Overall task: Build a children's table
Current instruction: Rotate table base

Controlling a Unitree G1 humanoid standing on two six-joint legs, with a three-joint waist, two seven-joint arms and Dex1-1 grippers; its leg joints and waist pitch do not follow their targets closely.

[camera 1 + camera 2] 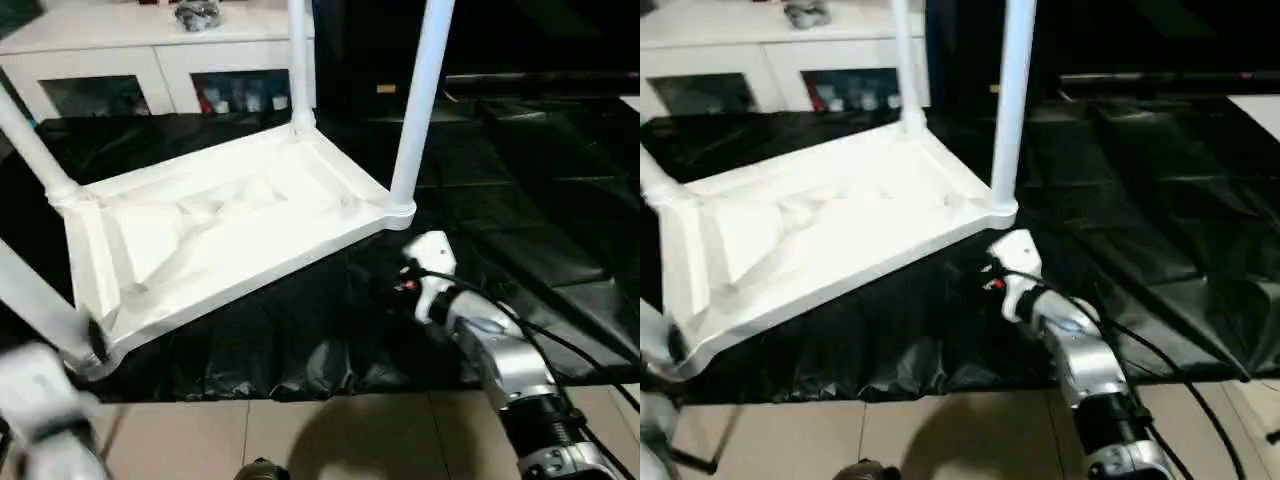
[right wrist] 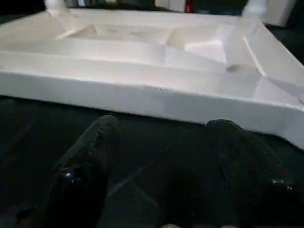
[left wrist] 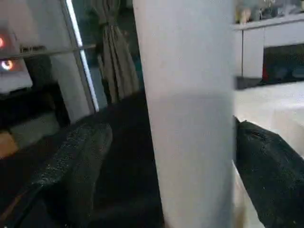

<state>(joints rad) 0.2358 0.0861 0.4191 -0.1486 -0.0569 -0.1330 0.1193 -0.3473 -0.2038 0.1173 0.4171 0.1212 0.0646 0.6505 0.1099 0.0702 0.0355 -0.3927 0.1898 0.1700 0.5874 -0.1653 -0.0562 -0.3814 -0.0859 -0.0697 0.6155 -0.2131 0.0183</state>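
Note:
The white tabletop (image 1: 230, 225) lies upside down on a black sheet, ribbed underside up. White legs stand in its corner sockets: one at the far right corner (image 1: 298, 60), one at the near right corner (image 1: 420, 100) and one at the far left (image 1: 30, 140). A fourth leg (image 3: 190, 118) rises at the near left corner. My left gripper (image 3: 175, 166) is open around this leg; one finger (image 3: 270, 166) touches it and the other finger (image 3: 80, 161) stands a little off. My right gripper (image 2: 161, 156) is open and holds nothing. It hovers low over the sheet, facing the tabletop's side edge (image 2: 142, 97).
A white cabinet (image 1: 150, 60) with glass doors stands behind the sheet, with a dark object (image 1: 197, 14) on top. The black sheet (image 1: 520, 190) spreads to the right. Tiled floor (image 1: 300, 430) lies in front. Cables run along my right forearm (image 1: 500, 360).

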